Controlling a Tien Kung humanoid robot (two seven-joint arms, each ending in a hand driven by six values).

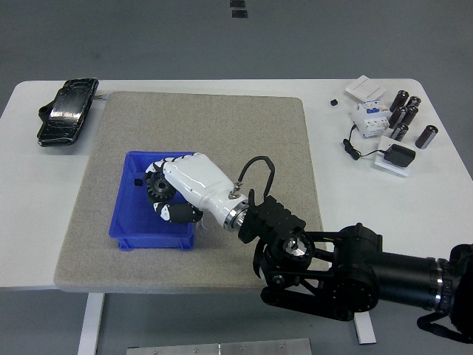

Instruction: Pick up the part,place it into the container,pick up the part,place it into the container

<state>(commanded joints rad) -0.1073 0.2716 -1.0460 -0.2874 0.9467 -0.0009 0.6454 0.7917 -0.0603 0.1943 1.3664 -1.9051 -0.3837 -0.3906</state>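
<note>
A dark toothed metal gear (pixel 157 186) is gripped in the curled fingers of the white right hand (pixel 179 194), which is held over the blue rectangular plastic bin (pixel 133 235). The gear is positioned above the bin's interior, toward its right half, and whether it touches the floor cannot be told. A small black part (pixel 138 181) is seen inside the bin near its far left corner. The bin is set on a grey felt mat (pixel 222 126) laid over the white surface (pixel 22 200). A black pouch (pixel 66 112) is placed at the far left, and dark cylinders (pixel 406 115) at the far right.
</note>
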